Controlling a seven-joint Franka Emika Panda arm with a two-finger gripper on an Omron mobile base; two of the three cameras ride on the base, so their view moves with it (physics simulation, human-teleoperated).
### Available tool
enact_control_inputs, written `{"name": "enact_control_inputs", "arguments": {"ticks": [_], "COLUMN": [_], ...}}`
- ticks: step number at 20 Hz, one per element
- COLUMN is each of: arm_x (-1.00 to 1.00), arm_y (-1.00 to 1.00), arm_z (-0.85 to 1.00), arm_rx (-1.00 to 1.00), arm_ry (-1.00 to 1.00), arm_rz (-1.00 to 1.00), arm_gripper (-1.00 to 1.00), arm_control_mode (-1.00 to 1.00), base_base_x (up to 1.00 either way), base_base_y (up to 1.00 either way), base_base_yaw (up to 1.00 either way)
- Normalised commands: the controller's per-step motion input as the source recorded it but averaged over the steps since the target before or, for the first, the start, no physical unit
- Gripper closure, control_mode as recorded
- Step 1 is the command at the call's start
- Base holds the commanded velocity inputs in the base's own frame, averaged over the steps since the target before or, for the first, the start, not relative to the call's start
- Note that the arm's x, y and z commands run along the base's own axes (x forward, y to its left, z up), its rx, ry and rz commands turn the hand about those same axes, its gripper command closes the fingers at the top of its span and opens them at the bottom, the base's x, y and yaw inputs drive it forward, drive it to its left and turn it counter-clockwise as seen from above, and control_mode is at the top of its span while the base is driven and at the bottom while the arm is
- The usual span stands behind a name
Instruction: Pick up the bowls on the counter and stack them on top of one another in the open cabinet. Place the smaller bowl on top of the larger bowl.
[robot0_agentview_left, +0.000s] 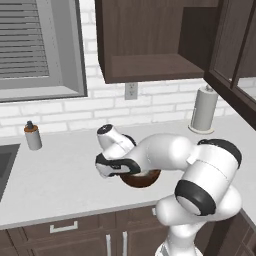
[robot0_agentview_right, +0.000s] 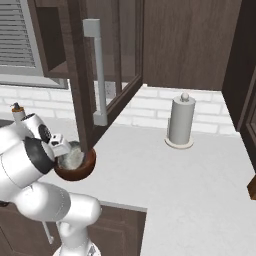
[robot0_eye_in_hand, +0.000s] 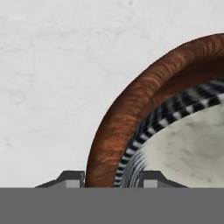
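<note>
The gripper (robot0_eye_in_hand: 111, 181) is straddling the wide reddish-brown wooden bowl's (robot0_eye_in_hand: 118, 127) rim, fingers apart, the small grey speckled bowl (robot0_eye_in_hand: 192, 148) nesting inside, near the counter's (robot0_eye_in_hand: 48, 78) front edge.

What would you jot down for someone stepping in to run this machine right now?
End effector: low over the counter, a fingertip on each side of the larger bowl's brown rim; whether it is clamped I cannot tell.
The smaller bowl already sits inside the larger bowl, and both are on the counter near its front edge.
The open cabinet above has a bare shelf.
Done: bowls nested, small in large.
Left: grip the rim firmly, lift the pair, and set them on the cabinet shelf.
</note>
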Motion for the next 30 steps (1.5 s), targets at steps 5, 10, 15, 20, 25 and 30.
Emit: {"name": "enact_control_inputs", "arguments": {"ticks": [5,10,15,20,25,30], "arm_x": [-0.30,-0.17,0.00,0.00,0.00,0.01], "arm_y": [-0.30,-0.49,-0.16,-0.06,-0.08,0.00], "arm_z": [0.39,1.00,1.00,1.00,1.00,1.00], "arm_rx": [-0.03,0.00,-0.03,-0.03,-0.03,-0.06], "arm_ry": [-0.14,-0.35,-0.44,-0.37,-0.32,-0.24], "arm_rz": [0.00,0.01,0.06,0.08,0.09,0.07], "arm_gripper": [1.00,1.00,1.00,1.00,1.00,1.00], "arm_control_mode": [-1.00,-1.00,-1.00,-1.00,-1.00,-1.00], "base_base_x": [0.00,0.00,0.00,0.00,0.00,0.00], "base_base_y": [0.00,0.00,0.00,0.00,0.00,0.00], "base_base_yaw": [0.00,0.00,0.00,0.00,0.00,0.00]}}
